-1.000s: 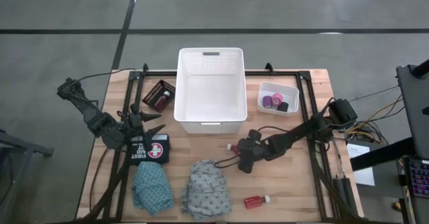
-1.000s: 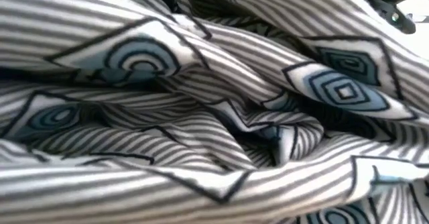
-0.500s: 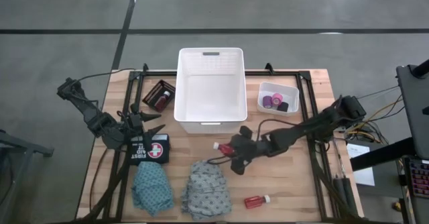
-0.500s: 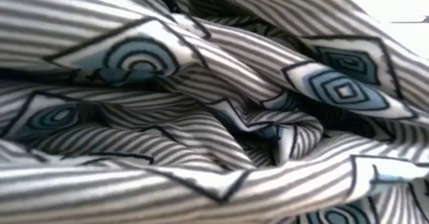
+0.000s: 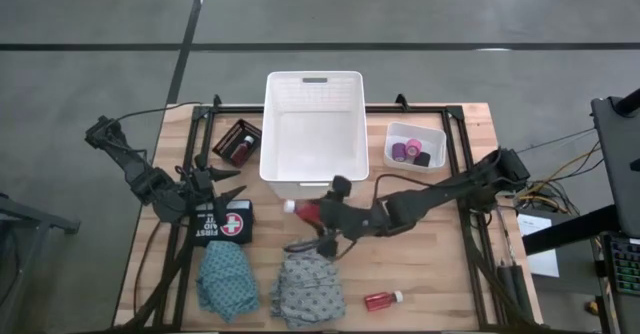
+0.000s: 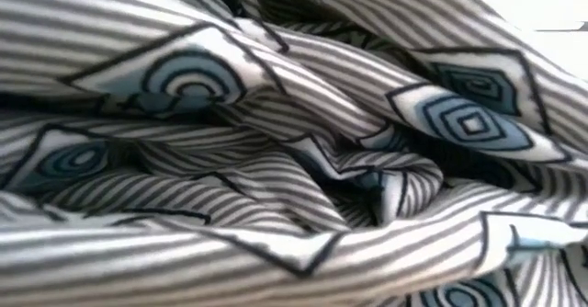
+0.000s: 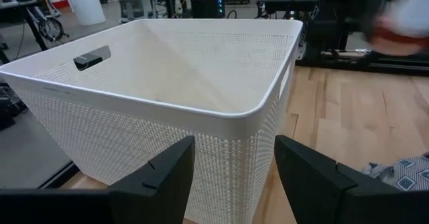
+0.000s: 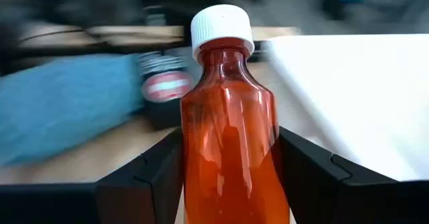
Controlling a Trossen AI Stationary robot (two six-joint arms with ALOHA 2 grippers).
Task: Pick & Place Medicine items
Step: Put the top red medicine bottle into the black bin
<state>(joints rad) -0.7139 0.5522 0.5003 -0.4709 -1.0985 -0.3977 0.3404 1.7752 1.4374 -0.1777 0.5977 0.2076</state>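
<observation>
My right gripper (image 5: 314, 215) reaches in from the table's right and is shut on a red bottle (image 5: 304, 211) with a white cap (image 8: 221, 25), just near of the white basket (image 5: 312, 84). A second red bottle (image 5: 383, 299) lies on its side near the near edge. A third (image 5: 241, 150) lies in a dark tray. Purple, pink and black rolls (image 5: 411, 154) sit in a small white tub. The teal cloth (image 5: 225, 277) and grey cloth (image 5: 308, 290) lie bunched on the table. My left gripper (image 7: 234, 174) is open, facing the basket. My right gripper pinches the red bottle's body (image 8: 228, 157) between its two fingers (image 8: 144, 177), one on each side. The fingers lie along the bottle, coming level from the table's right. The cap points away from the wrist, toward the table's left. The bottle looks lifted clear of the table.
A black first-aid pouch (image 5: 226, 221) lies beside my left gripper (image 5: 226, 181). The low view is filled by the grey striped cloth (image 6: 294, 160). Bare wood shows right of the grey cloth. A dark frame rail (image 5: 455, 164) runs along the table's right side.
My right gripper has carried the red bottle toward the table's left and slightly toward the far edge, from right of the grey cloth to a spot just near of the basket's front wall. It has stayed shut on the bottle.
</observation>
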